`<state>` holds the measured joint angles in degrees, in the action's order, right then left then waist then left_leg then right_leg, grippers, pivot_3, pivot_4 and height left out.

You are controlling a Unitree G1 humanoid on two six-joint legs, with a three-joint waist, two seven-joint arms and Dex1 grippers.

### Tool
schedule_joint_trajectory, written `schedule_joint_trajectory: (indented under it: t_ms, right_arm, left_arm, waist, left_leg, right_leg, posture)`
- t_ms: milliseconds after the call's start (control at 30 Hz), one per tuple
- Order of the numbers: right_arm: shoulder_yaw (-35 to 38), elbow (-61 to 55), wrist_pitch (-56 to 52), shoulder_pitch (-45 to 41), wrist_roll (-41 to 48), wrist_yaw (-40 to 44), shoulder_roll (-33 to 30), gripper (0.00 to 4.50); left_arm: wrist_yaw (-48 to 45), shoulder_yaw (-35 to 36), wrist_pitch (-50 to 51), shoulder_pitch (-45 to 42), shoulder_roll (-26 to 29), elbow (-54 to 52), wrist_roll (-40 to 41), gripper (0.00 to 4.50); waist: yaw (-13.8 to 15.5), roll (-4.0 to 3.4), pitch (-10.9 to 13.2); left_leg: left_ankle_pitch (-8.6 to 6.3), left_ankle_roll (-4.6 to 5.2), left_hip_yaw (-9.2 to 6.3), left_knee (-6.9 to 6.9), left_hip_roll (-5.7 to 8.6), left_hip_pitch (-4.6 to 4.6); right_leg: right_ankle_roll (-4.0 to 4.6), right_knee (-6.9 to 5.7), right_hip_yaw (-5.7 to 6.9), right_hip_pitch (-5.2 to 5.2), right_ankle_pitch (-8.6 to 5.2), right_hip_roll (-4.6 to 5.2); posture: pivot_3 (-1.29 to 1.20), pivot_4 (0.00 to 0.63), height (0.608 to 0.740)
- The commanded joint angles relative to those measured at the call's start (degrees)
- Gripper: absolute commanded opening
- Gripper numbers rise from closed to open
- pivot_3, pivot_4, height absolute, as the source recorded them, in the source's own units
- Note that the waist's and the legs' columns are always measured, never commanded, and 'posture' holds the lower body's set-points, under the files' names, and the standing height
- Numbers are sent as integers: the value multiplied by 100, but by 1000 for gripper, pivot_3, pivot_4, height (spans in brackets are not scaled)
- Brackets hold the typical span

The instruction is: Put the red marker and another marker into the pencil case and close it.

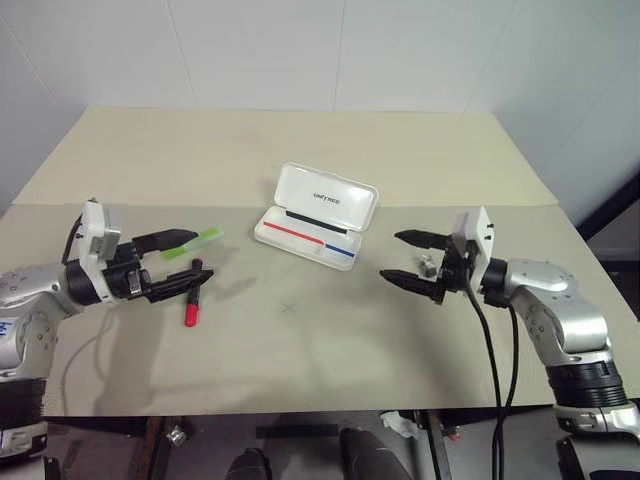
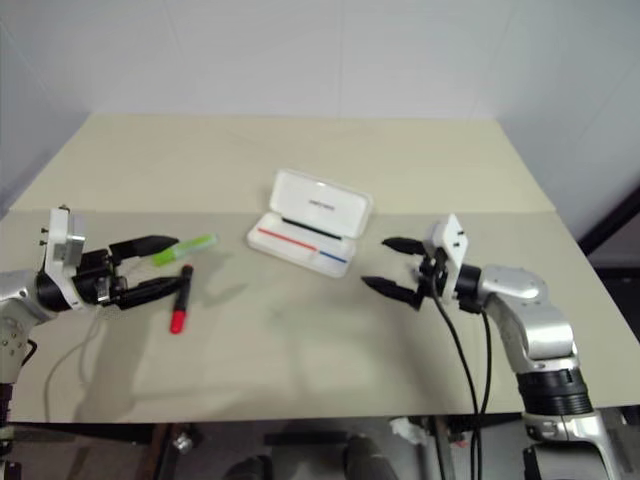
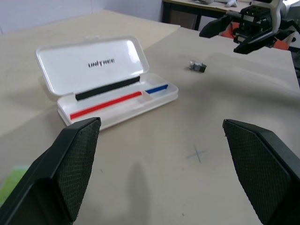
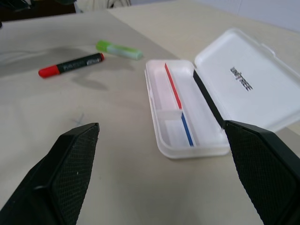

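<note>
So the pencil case (image 1: 316,217) is a white hard plastic one with rounded corners, lid flipped up and back, small dark logo text on the inside of the lid. The tray has a red stripe and a blue stripe along it and a little divider, nothing lying in it. It sits around the middle of the beige surface (image 1: 300,350), a bit toward the far edge.

Count: one case, two markers, two grippers, plus one tiny grey bit (image 3: 198,66) lying on the surface near the right gripper, can't tell what it is.

The red marker (image 1: 192,298) has a slim black barrel and a bright red cap, cap pointing toward the near edge. The light green marker (image 1: 195,242) is flat and translucent, lying just beyond it, the two close but not touching as far as I can see. Both are out on the left side of the surface.

Left gripper (image 1: 182,262) hangs right over the two markers, fingers spread wide, holding nothing. Right gripper (image 1: 406,256) is to the right of the case, well apart from it, also spread wide and empty.
</note>
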<state>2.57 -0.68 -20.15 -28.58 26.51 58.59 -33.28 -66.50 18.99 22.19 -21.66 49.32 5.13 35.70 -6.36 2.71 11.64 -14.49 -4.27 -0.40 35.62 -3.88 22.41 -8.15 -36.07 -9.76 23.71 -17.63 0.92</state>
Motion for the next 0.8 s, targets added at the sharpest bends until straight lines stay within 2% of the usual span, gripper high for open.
schedule_joint_trajectory:
  t_ms: [33,167,333,433,567,667,800]
  right_arm:
    - [61,-91,135,-249,104,-91,185,4500]
    - [-75,273,463,-291,-175,-89,394,4500]
    - [-189,265,359,-455,-403,-339,442,4500]
    - [-376,519,586,-620,-942,-696,462,4500]
    - [-557,552,321,-770,-1130,-838,491,4500]
    - [-940,598,-361,-996,-1251,-678,409,4500]
    - [-1316,720,-426,-1238,-1353,-389,538,4500]
  left_arm:
    - [-82,118,-146,-208,179,62,-54,4463]
    - [29,179,-134,-95,143,-46,-51,4463]
    - [146,241,15,-71,112,-196,81,4463]
    - [254,364,-29,153,9,-344,122,4463]
    - [504,650,-78,477,-165,-654,201,4463]
    - [739,909,-72,725,-300,-840,262,4463]
    - [826,1060,-53,998,-342,-1064,309,4463]
  waist:
    - [-9,0,0]
    - [2,-1,0]
    - [5,-3,2]
    - [-15,-4,2]
    - [-9,-4,2]
    - [-13,-4,2]
    - [-6,-4,2]
  left_leg:
    - [0,0,0,0,0,0]
    - [0,0,0,1,0,-1]
    - [0,-1,-1,1,0,5]
    - [0,-1,0,2,0,3]
    - [0,-1,-1,0,-1,1]
    - [0,-1,-1,1,-1,2]
    - [0,-1,-1,4,-1,0]
  right_leg:
    - [0,-1,0,0,0,0]
    - [0,-2,0,-1,0,0]
    - [-1,-2,0,3,-1,1]
    - [-1,-2,0,2,-1,1]
    - [1,-7,0,4,-2,1]
    - [1,-7,0,4,-2,2]
    - [1,-11,0,4,-2,2]
  posture:
    - [0,150,740]
    - [0,150,740]
    - [0,150,740]
    - [0,150,740]
    - [0,150,740]
    - [0,150,740]
    - [0,150,740]
